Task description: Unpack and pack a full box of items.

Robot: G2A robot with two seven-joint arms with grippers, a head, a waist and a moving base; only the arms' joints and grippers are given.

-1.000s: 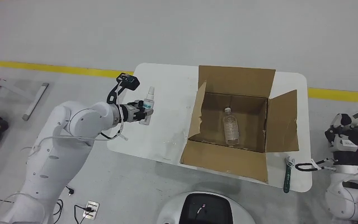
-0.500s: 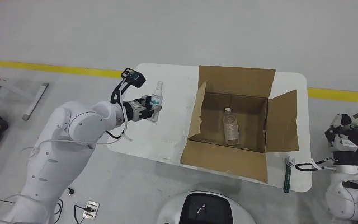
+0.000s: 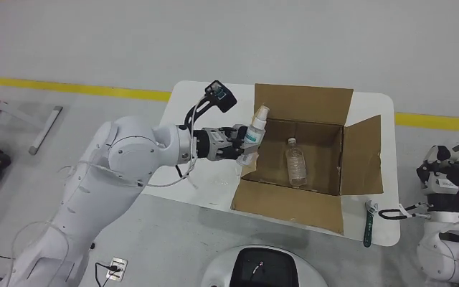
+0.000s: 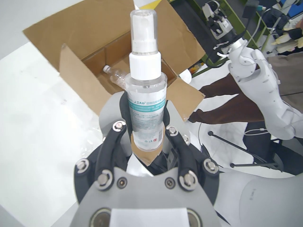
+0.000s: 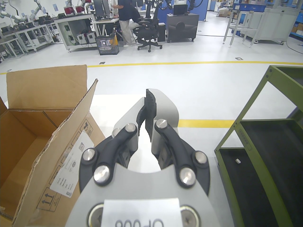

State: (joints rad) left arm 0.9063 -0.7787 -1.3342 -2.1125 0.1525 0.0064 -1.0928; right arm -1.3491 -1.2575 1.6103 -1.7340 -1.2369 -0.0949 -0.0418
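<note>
My left gripper (image 3: pixel 244 146) (image 4: pixel 144 119) is shut on a clear spray bottle (image 3: pixel 254 128) (image 4: pixel 144 88) with a white pump top, holding it over the left wall of the open cardboard box (image 3: pixel 287 197) (image 4: pixel 78 29). One clear plastic bottle (image 3: pixel 295 163) (image 4: pixel 116 76) lies on the box floor. My right gripper (image 5: pixel 147 109) is shut with nothing in it, off the table's right end beside the box's right flap (image 5: pixel 56 142).
The box stands on a white table (image 3: pixel 208 158) with its flaps folded out. A green-handled tool (image 3: pixel 368 226) lies by the table's front right corner. A green metal shelf frame (image 5: pixel 260 142) stands close to the right gripper.
My left arm has carried the spray bottle rightward from the table's left end to the box's left wall. The right arm has not moved.
</note>
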